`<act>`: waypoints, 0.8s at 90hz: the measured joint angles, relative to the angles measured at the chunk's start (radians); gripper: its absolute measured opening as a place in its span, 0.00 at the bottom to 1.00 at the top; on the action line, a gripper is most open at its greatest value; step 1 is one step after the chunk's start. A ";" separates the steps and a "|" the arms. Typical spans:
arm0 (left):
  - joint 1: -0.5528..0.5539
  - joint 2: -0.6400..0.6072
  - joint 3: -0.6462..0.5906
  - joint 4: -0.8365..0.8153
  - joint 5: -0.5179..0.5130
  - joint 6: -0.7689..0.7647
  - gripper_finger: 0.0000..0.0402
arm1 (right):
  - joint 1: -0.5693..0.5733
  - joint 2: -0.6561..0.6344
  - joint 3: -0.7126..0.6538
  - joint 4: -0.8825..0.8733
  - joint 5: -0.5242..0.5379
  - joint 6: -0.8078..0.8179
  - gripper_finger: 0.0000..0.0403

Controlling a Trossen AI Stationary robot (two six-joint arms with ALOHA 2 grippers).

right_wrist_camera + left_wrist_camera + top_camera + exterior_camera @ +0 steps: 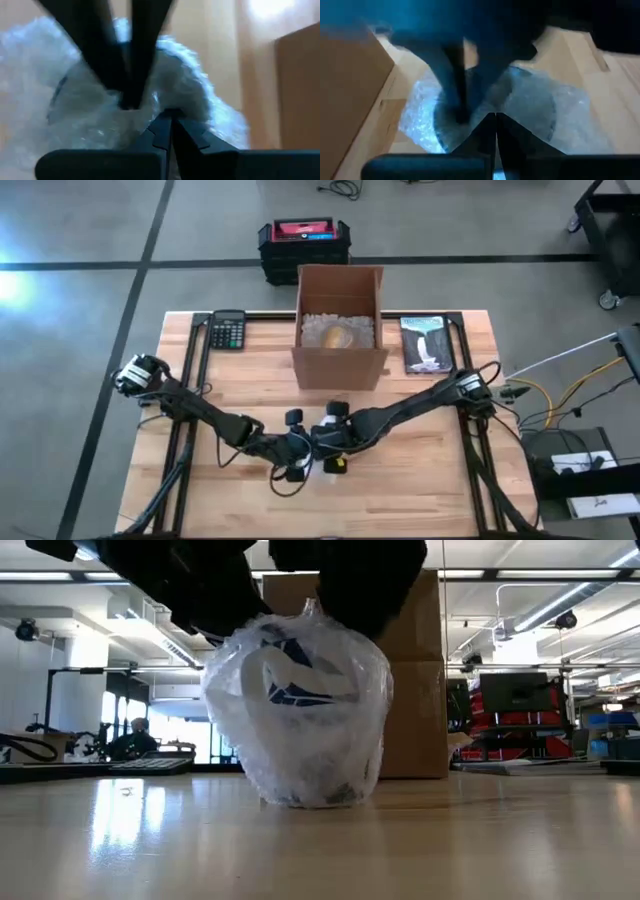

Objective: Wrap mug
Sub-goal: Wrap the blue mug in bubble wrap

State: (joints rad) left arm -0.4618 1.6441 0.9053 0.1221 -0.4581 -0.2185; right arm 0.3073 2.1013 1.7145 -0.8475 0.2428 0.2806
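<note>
Left gripper point(297, 464) and right gripper point(330, 448) meet at lower centre of the high view, both over one bundle. In each wrist view the arm's own dark fingers run pressed together to a point on the wrap: left clenched on the bubble-wrap film point(530, 107), right likewise pinching it at the gathered top. Judgement: the two pinches keep the loose film bunched over the mug's mouth so it does not spring open.

White mug with blue marking, swathed in clear bubble wrap point(300, 715), stands upright on the pale wooden table point(480, 840), middle of the low view, film drawn to a peak under the dark grippers. Wrapping looks nearly complete; nothing visible secures it.

Beyond, upper centre of the high view: open brown cardboard box point(339, 325) with pale padding, probably the destination. Black calculator point(228, 331) to its left, picture-cover book point(427, 343) to its right.
</note>
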 joint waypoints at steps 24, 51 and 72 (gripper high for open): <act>0.000 -0.006 0.000 -0.020 0.002 0.001 0.00 | 0.004 -0.005 0.074 -0.064 -0.046 -0.051 0.00; -0.001 -0.010 -0.001 -0.025 0.004 0.000 0.00 | 0.016 -0.061 0.189 -0.146 -0.143 -0.092 0.00; -0.004 -0.021 -0.004 -0.048 -0.004 -0.003 0.00 | 0.021 -0.014 0.147 -0.072 -0.155 -0.110 0.00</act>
State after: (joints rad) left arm -0.4662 1.6229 0.9009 0.0744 -0.4620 -0.2219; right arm 0.3279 2.0872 1.8619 -0.9199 0.0875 0.1705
